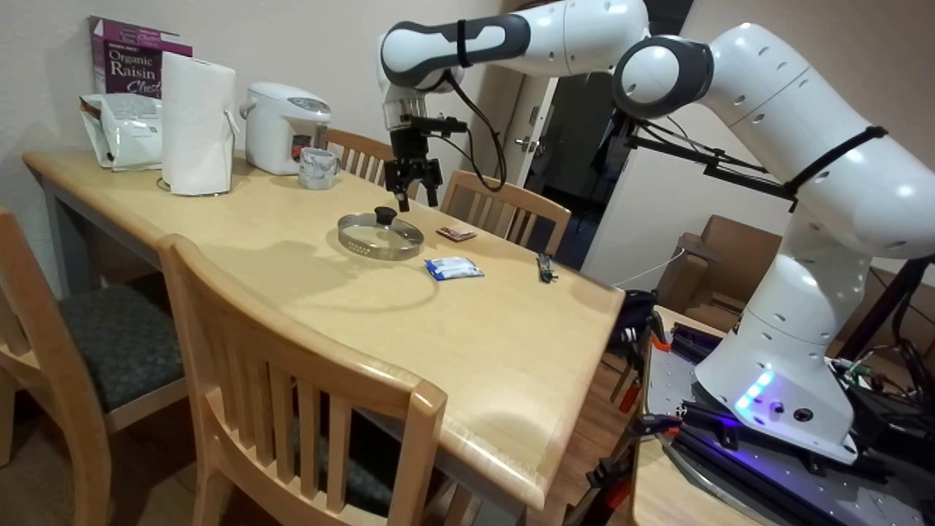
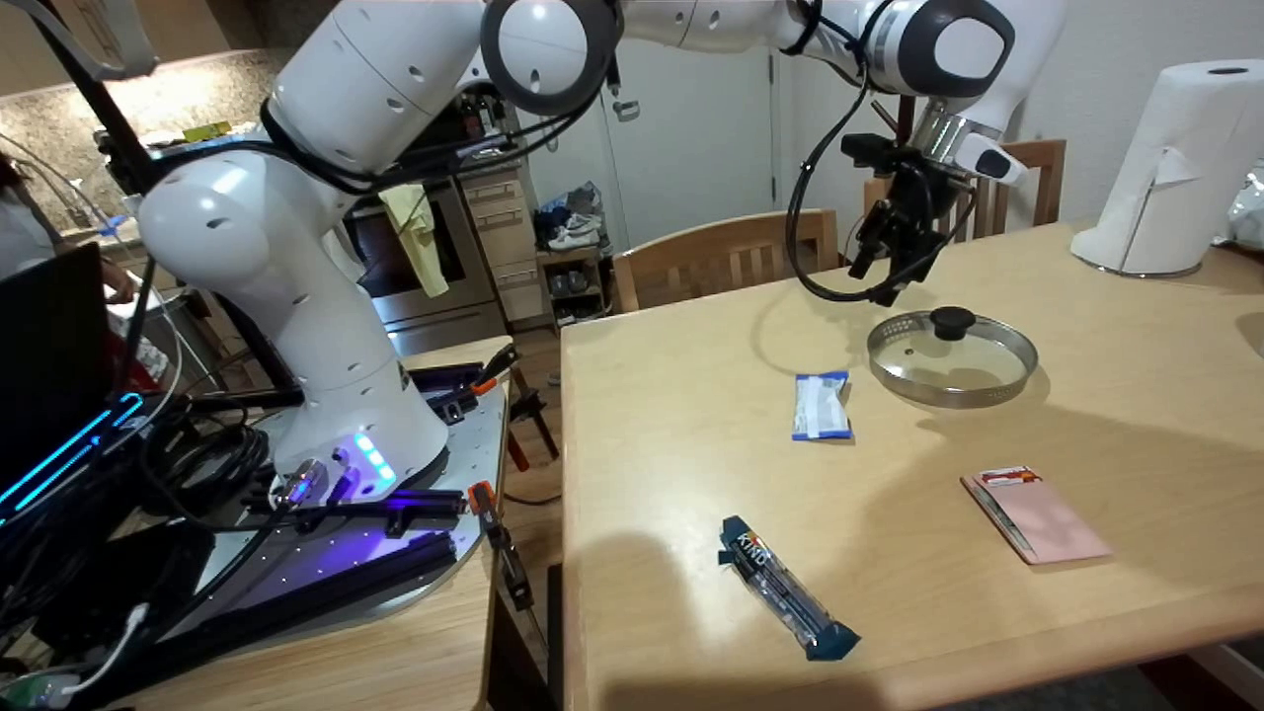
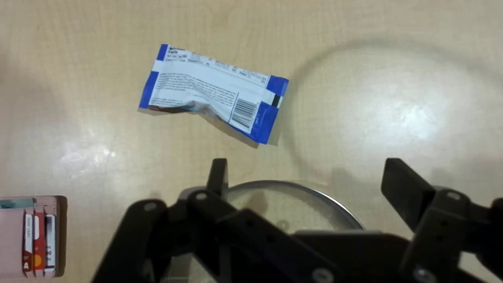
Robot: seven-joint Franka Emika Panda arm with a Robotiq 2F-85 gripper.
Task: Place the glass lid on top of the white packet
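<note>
The gripper [image 1: 418, 203] hangs over the wooden table [image 1: 467, 329] in front of me, its jaws spread well apart, with bare wood and a curve of glass showing through the gap between the fingers [image 3: 217, 177]. Below the jaws lies the glass lid [image 2: 953, 365], flat on the tabletop with its black knob [image 2: 952, 322] upward. In the wrist view the gripper's own dark parts cover much of that lid, so I can't fairly say whether the fingers line up with the knob. The white packet [image 3: 204, 86], blue at both ends and printed side up, lies out from the jaws toward the robot's base [image 1: 789, 365], just beside the lid but apart from it. Off to one side of the jaws rests a pink wallet [image 2: 1042, 518], cards poking from its slots, and farther toward the base than the packet lies a dark snack bar [image 2: 790, 592] lettered KIND. Beyond the jaws, toward the end of the table away from the base, a paper towel roll [image 1: 197, 124] stands upright; near it I see a white appliance [image 1: 277, 131], a grey-and-white cup [image 1: 318, 169], a pale bag [image 1: 135, 131] and a purple box [image 1: 131, 62] lettered Organic Raisin. Wooden chairs [image 1: 292, 340] flank the table, and the white arm [image 1: 577, 36] arches from its base out to the gripper.
</note>
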